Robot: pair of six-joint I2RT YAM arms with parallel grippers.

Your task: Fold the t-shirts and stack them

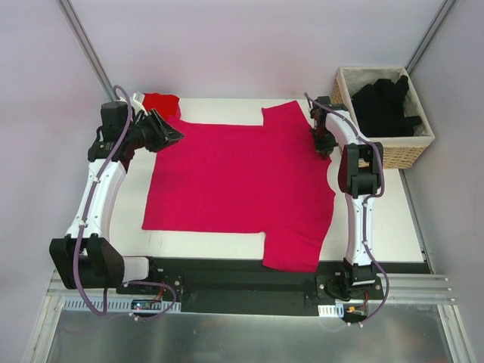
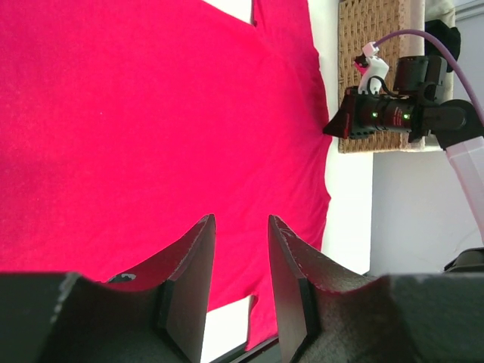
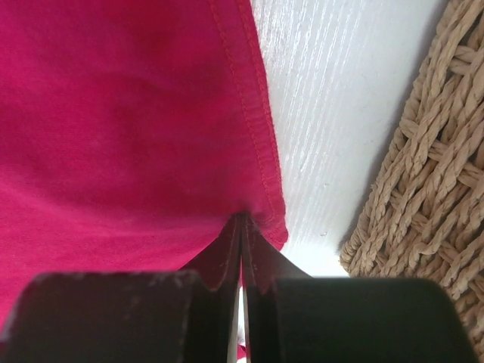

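Right tool (image 3: 242, 221) pinched shut on the stitched hem of the magenta t-shirt (image 1: 234, 181), which lies spread flat on the white bench (image 1: 389, 219). Left tool (image 2: 240, 227) part-open, empty, over the opposite edge. Top view alone shows red t-shirt (image 1: 160, 102), far-left corner. Black t-shirts (image 1: 382, 106) heaped in woven wicker basket (image 1: 412, 147).

T-shirt (image 1: 234, 181) lies flat on table (image 1: 397, 219), left of basket (image 1: 412, 147).
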